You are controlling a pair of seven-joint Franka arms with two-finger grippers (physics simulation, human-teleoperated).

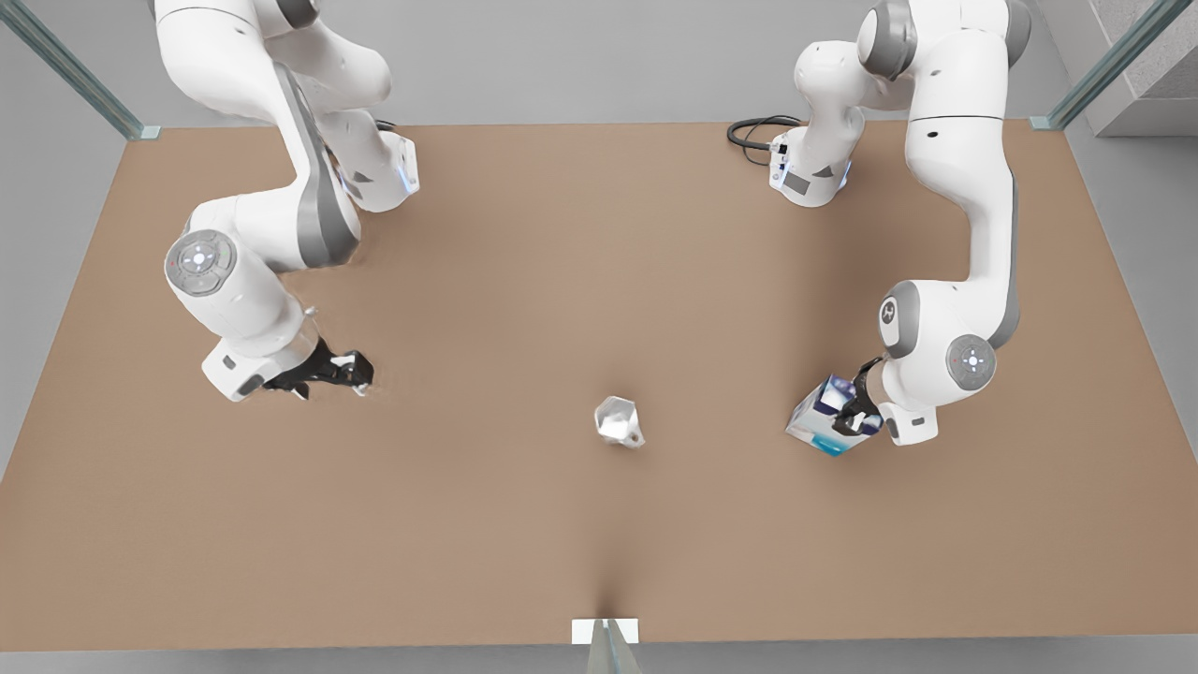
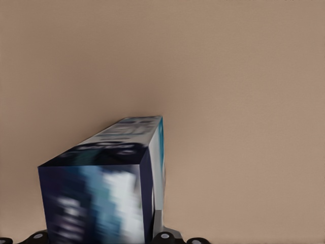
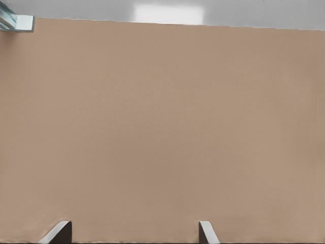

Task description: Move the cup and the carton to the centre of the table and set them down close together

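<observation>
The plain brown table point(image 1: 524, 243) carried a faceted silver cup point(image 1: 618, 419) near the front view's centre. At centre-right the left gripper point(image 1: 854, 412) clenched the tilted white-and-blue carton point(image 1: 824, 417) — the right gripper point(image 1: 329, 372), centre-left, hung spread and empty.

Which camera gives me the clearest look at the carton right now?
The left wrist view: the carton looms large there, its dark printed face and teal edge plain, over the table. The front view shows it small and tilted at its right, gripped by the left hand. The right wrist view looks across bare tabletop.
</observation>
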